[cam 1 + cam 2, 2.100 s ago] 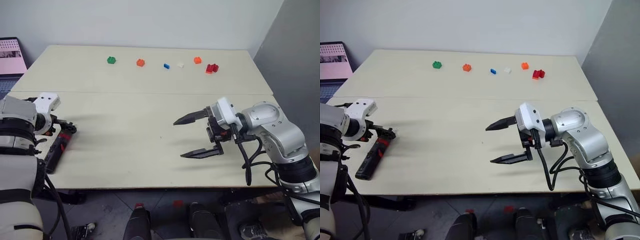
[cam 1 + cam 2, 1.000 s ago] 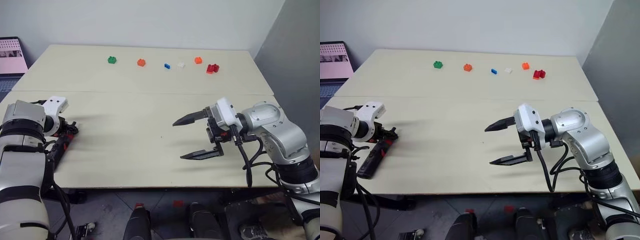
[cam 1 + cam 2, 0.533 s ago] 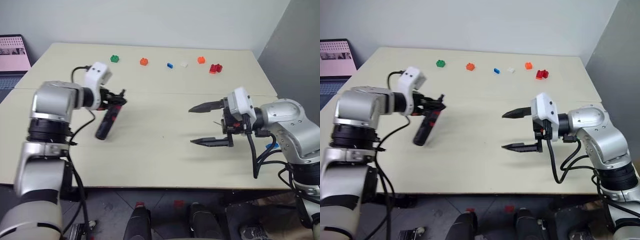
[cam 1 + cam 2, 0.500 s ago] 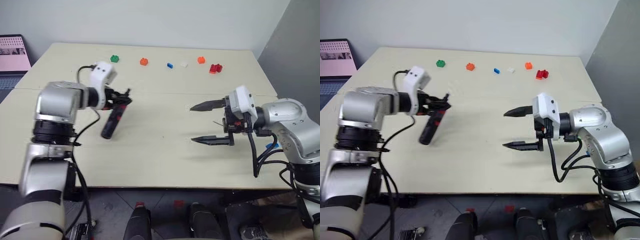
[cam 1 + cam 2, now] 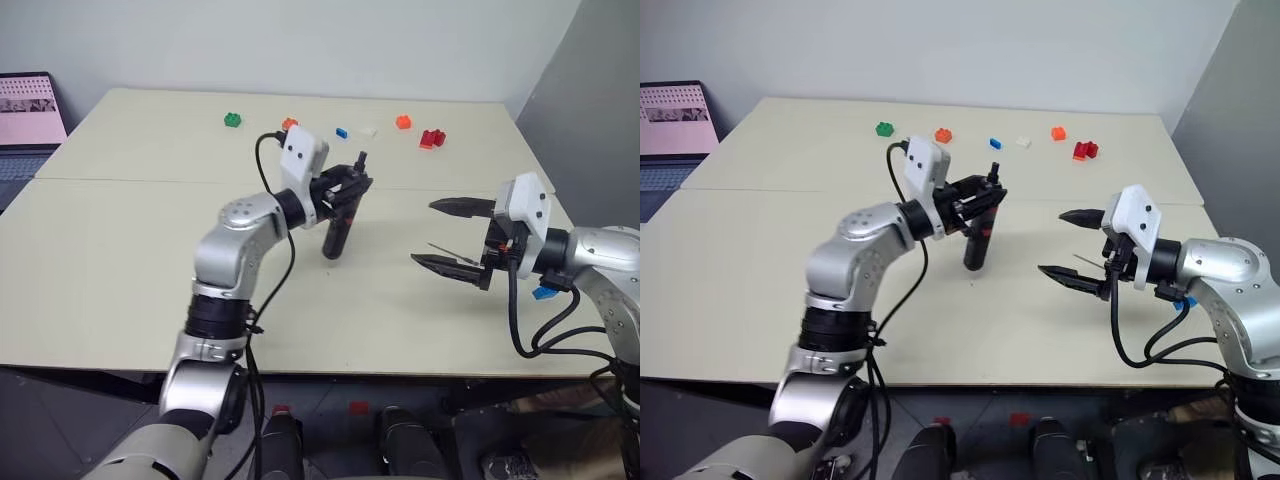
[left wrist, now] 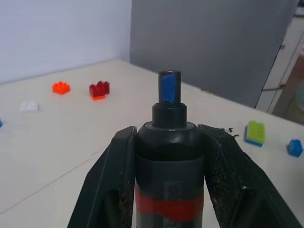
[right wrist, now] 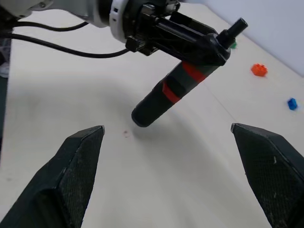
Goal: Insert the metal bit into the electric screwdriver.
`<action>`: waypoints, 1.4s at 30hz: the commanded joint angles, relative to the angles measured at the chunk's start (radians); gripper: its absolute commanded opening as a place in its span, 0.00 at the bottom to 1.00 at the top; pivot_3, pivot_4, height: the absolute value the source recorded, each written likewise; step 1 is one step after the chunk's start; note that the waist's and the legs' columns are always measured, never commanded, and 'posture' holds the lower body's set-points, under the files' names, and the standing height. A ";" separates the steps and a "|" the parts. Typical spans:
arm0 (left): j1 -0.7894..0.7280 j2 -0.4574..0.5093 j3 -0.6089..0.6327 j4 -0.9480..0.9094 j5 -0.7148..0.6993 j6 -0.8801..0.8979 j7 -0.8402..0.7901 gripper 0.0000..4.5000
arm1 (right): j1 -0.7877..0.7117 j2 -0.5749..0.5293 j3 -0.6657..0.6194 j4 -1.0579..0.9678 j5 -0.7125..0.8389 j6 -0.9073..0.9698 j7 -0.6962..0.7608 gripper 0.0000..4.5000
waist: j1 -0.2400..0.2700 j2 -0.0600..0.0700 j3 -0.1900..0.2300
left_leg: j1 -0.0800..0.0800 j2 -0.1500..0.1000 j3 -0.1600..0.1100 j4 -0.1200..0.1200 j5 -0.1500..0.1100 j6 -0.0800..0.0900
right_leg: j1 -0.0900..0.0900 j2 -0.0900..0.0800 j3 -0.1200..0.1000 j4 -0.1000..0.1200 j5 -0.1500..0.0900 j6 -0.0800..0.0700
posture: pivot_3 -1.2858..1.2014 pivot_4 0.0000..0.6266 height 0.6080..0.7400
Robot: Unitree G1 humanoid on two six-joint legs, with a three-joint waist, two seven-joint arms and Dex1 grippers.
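Note:
My left gripper (image 5: 347,186) is shut on the electric screwdriver (image 5: 337,226), a black pen-shaped tool with red bands. It holds the tool tilted over the middle of the table, narrow tip (image 6: 169,87) up and the thick end hanging well clear of the tabletop. The right wrist view shows the same tool (image 7: 176,91) ahead of my right gripper (image 5: 423,232). That gripper stands open to the right of the tool, nothing between its fingers. The metal bit (image 5: 445,251), a thin grey rod, lies on the table by the right gripper's lower finger.
Small bricks line the far side of the table (image 5: 150,290): green (image 5: 233,120), orange (image 5: 289,124), blue (image 5: 342,132), white (image 5: 368,130), orange (image 5: 402,122), red (image 5: 431,137). Another blue brick (image 5: 543,292) lies by my right arm. A laptop (image 5: 30,110) stands far left.
My left gripper lifted the screwdriver from the table's left edge and swung it right to the centre, tip up. The right gripper drew a little to the right, still open.

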 commanded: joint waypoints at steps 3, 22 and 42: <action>0.048 -0.043 -0.037 0.039 0.013 -0.191 -0.001 0.37 | 0.028 -0.029 -0.039 -0.069 -0.009 0.035 -0.072 1.00 | 0.001 0.000 0.000 | 0.001 0.000 0.000 0.000 0.000 0.000 | 0.001 0.000 0.000 0.000 0.000 -0.001 | 0.52 0.24 1.00; 0.267 0.050 -0.048 -0.086 0.012 -0.288 0.003 0.37 | 0.049 -0.113 0.003 0.016 -0.058 -0.003 -0.039 1.00 | 0.000 0.001 -0.001 | 0.004 0.000 0.001 0.000 0.000 0.000 | 0.004 0.000 0.001 -0.001 -0.003 -0.005 | 0.52 0.24 1.00; 0.375 0.098 -0.074 -0.218 0.011 -0.285 0.062 0.36 | -0.660 0.024 0.589 1.110 -0.537 -0.133 0.327 1.00 | -0.028 0.002 -0.001 | 0.006 0.000 0.002 -0.002 0.000 0.000 | 0.003 0.000 0.002 -0.001 -0.002 -0.007 | 0.52 0.24 1.00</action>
